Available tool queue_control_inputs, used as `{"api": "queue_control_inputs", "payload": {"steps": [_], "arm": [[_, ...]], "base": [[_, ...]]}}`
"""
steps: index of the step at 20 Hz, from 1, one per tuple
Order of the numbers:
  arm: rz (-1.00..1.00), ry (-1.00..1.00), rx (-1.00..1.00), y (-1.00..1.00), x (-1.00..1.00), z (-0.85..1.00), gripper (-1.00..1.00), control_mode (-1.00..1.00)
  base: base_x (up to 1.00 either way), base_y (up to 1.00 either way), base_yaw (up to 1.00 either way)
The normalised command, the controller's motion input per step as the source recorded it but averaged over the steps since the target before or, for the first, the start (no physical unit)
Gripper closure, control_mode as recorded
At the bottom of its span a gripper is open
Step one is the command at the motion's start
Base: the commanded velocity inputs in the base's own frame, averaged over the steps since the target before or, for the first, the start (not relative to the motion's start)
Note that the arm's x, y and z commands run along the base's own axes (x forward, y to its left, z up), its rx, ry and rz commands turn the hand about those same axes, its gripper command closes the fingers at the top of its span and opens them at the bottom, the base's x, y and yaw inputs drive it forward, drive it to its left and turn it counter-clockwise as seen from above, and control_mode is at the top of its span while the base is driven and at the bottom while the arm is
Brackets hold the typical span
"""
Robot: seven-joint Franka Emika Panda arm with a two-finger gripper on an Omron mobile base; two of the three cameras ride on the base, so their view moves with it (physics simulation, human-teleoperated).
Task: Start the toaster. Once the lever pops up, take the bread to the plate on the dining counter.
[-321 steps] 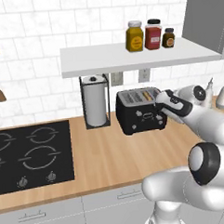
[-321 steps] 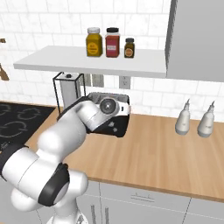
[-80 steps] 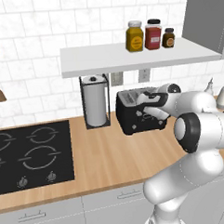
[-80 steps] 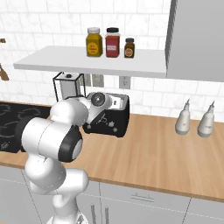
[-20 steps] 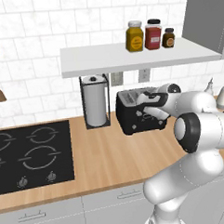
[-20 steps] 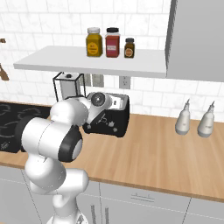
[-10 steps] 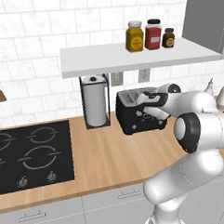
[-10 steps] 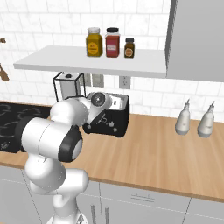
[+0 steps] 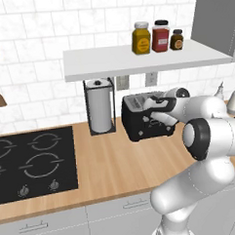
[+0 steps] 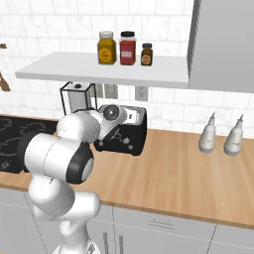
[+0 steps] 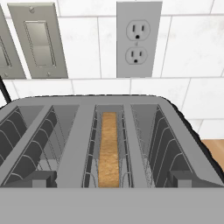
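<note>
White tiled wall (image 9: 32,31), wood worktop (image 10: 198,173)

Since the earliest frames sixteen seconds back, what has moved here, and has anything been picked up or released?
The arm swung left, carrying the hand from right of the toaster to over its top; over the last four seconds it has held there. Nothing was picked up or released: the hand is open and the bread sits in its slot. Paper towel roll, shelf jars and bottles stayed put.

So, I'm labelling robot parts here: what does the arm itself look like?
The arm is a chain of glossy white rounded links, with dark bands and black round caps at the joints. The hand is white with dark parts near the toaster. No cables or markings are visible.
</note>
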Motion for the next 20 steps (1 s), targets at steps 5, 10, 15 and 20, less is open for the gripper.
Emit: {"api": "queue_control_inputs", "payload": {"steps": [5, 10, 15, 20], "arm": [[0.00, 0.00, 0.00, 0.00, 0.00, 0.00, -1.00, -1.00], [0.00, 0.00, 0.00, 0.00, 0.00, 0.00, -1.00, -1.00], [0.00, 0.00, 0.00, 0.00, 0.00, 0.00, -1.00, -1.00], [0.00, 0.00, 0.00, 0.00, 0.00, 0.00, -1.00, -1.00]], "base": [[0.00, 0.00, 0.00], [0.00, 0.00, 0.00], [0.00, 0.00, 0.00], [0.00, 0.00, 0.00]]}}
